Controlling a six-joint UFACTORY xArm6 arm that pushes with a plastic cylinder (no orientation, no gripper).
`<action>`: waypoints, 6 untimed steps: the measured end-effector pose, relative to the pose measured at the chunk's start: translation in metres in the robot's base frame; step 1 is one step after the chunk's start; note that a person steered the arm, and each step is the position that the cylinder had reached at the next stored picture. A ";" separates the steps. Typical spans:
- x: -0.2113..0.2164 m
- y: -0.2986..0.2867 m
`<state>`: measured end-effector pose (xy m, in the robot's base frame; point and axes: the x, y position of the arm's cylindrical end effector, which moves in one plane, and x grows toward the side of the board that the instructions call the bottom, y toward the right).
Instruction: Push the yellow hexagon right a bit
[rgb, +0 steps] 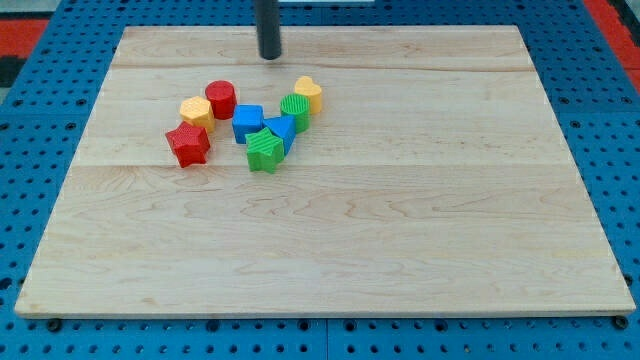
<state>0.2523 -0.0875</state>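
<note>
The yellow hexagon (196, 110) lies on the wooden board at the left of a cluster of blocks, touching the red cylinder (221, 99) on its right and the red star (187, 144) below it. My tip (270, 56) rests near the view's top, up and to the right of the yellow hexagon, apart from all blocks. The rod rises out of the view's top.
Other blocks in the cluster: a blue cube (247, 122), a second blue block (281, 131), a green star (264, 150), a green cylinder (295, 108) and a yellow heart (308, 93). The wooden board (400, 230) lies on a blue pegboard (40, 100).
</note>
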 end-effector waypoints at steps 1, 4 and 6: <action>0.024 -0.009; 0.078 -0.086; 0.122 -0.086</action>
